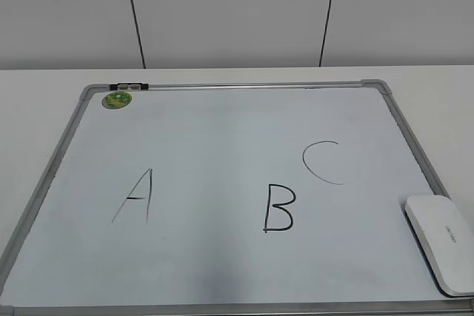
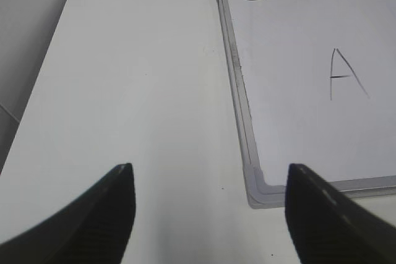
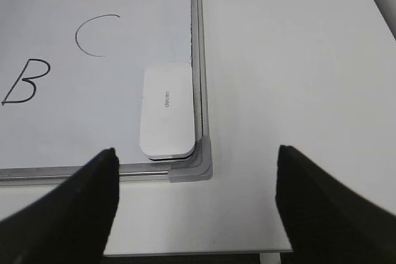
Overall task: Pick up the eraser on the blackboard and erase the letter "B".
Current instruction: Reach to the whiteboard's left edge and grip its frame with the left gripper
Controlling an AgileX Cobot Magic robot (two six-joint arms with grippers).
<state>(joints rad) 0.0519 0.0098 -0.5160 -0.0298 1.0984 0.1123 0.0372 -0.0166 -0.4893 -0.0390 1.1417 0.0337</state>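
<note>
The blackboard [image 1: 222, 131] is a white board with a silver frame, lying flat on the table. The bold black letter "B" [image 1: 279, 209] is at its near middle and also shows in the right wrist view [image 3: 26, 81]. The white eraser [image 1: 441, 242] lies flat in the board's near right corner; it also shows in the right wrist view [image 3: 166, 110]. My right gripper [image 3: 195, 199] is open and empty, above the table just in front of that corner. My left gripper [image 2: 210, 211] is open and empty, above the table off the board's near left corner. Neither gripper shows in the exterior view.
A thin "A" [image 1: 135, 196] and a thin "C" [image 1: 322, 162] flank the B. A round green sticker [image 1: 117, 99] sits at the far left corner, under a small clip [image 1: 128, 86]. The table's near edge [image 3: 198, 253] lies close below my right gripper.
</note>
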